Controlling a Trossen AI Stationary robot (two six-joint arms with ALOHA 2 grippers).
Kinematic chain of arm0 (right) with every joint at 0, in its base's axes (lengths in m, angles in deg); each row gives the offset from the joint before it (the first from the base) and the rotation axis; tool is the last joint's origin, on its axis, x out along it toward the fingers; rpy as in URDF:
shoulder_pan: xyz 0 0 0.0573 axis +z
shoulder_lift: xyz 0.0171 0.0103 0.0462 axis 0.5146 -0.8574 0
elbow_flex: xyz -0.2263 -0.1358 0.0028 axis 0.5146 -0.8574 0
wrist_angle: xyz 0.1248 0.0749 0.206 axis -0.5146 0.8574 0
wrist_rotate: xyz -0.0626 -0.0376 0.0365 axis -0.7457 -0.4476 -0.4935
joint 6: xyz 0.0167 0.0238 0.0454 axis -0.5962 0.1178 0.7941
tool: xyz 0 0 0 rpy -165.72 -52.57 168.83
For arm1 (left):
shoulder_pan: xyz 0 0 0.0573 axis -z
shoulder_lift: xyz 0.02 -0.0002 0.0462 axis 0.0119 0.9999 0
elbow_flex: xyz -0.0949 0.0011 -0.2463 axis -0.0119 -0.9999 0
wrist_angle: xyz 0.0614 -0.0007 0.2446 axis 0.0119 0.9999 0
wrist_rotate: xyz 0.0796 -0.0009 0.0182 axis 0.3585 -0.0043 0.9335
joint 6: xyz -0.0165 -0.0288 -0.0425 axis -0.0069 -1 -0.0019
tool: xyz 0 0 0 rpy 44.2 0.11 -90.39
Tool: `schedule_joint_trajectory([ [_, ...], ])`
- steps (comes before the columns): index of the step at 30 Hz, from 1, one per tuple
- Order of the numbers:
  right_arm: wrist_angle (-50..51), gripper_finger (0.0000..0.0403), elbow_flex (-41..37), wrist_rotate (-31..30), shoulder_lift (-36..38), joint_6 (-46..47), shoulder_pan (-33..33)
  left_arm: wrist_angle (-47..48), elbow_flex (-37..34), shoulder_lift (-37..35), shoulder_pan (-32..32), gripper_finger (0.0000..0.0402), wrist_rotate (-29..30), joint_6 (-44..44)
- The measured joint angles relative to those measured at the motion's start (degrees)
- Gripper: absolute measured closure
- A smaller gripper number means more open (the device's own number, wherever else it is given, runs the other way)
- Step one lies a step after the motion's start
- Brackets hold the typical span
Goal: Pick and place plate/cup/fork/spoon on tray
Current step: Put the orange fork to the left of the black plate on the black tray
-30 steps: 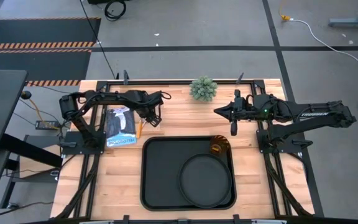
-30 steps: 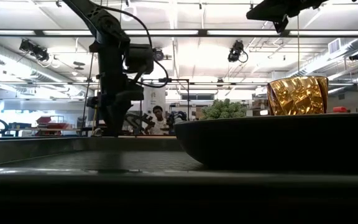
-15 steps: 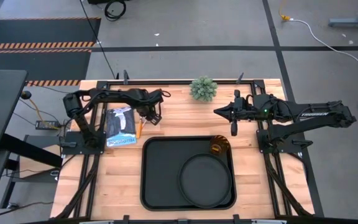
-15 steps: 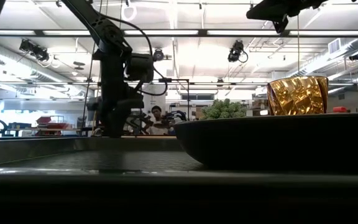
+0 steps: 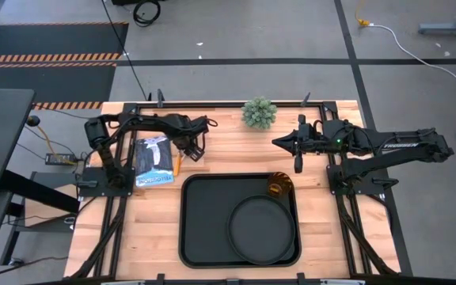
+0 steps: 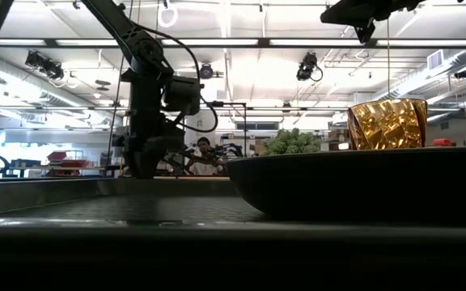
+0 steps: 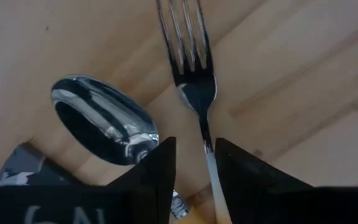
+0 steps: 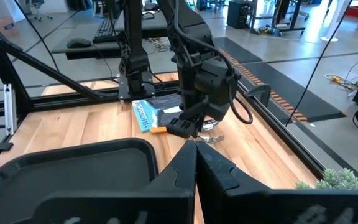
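The fork and the spoon lie side by side on the wooden table, left of the tray's far left corner. My left gripper is low over them, pointing down and open, with one finger on each side of the fork's neck. The black tray holds the round plate and the amber cup, which stands at the tray's far right corner. My right gripper is shut, empty, and hovers above the table beyond the cup.
A blue and black packet lies just left of the cutlery. A small green plant stands at the table's far edge. Metal frame rails run along the table's edges. The tray's left half is bare.
My left gripper has come down a little toward the fork and spoon and has shifted slightly toward the table's left edge. The right arm has kept still.
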Motion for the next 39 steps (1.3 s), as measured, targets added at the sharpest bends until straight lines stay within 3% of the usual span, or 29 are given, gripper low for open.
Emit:
schedule_joint_trajectory([
  [11, 0.02, 0.0392, 0.0, 0.0, 0.0, 0.43, 0.0, -0.87, 0.22, 2.96, 0.0, 0.0288, -1.5, 0.77],
  [22, -0.77, 0.0392, 0.0, 0.0, -0.02, 0.43, 0.0, -2.27, 0.07, 3.07, 0.2, 0.0388, -2.76, -3.14],
  [31, -1.88, 0.0392, 0.0, 0.41, -0.02, -0.02, 0.02, -4.67, 2.18, 3.5, 0.15, 0.0382, -4.93, -3.14],
  [39, -1.92, 0.0392, 0.0, 1.68, -0.02, 0.39, 0.02, -19.57, 2.62, 3.77, 1.58, 0.0385, -5.97, -0.02],
])
